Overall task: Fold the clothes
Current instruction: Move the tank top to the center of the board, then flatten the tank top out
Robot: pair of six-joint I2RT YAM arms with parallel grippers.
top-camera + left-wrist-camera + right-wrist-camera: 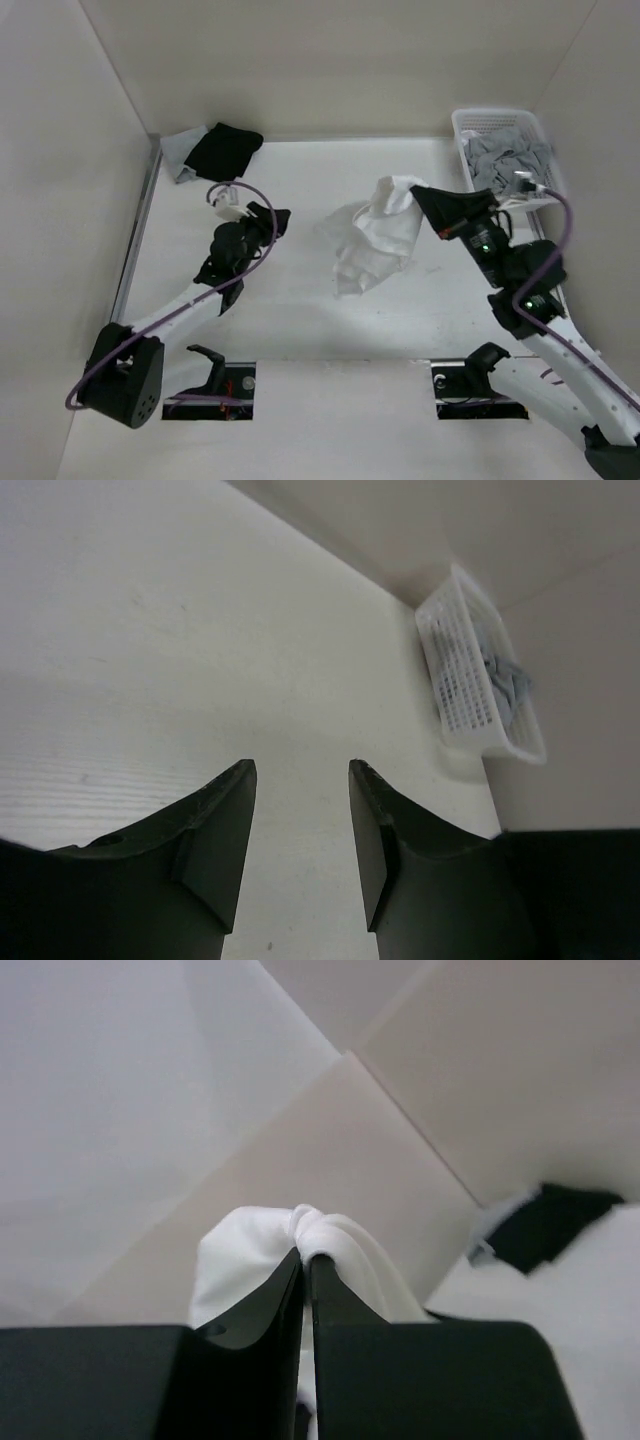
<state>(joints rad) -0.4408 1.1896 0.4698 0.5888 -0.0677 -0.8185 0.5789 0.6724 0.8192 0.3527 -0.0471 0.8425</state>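
Observation:
The clothes, a white thin undershirt, hang bunched above the middle of the table, lifted at the upper end. My right gripper is shut on that upper end; in the right wrist view the white fabric bulges out over the closed tips of the right gripper. My left gripper hovers to the left of the shirt, apart from it. Seen from the left wrist, the left gripper stands open with only bare table between its fingers.
A white plastic basket holding grey garments stands at the back right, also visible as the basket from the left wrist. A black cloth lying on pale grey cloth sits at the back left corner.

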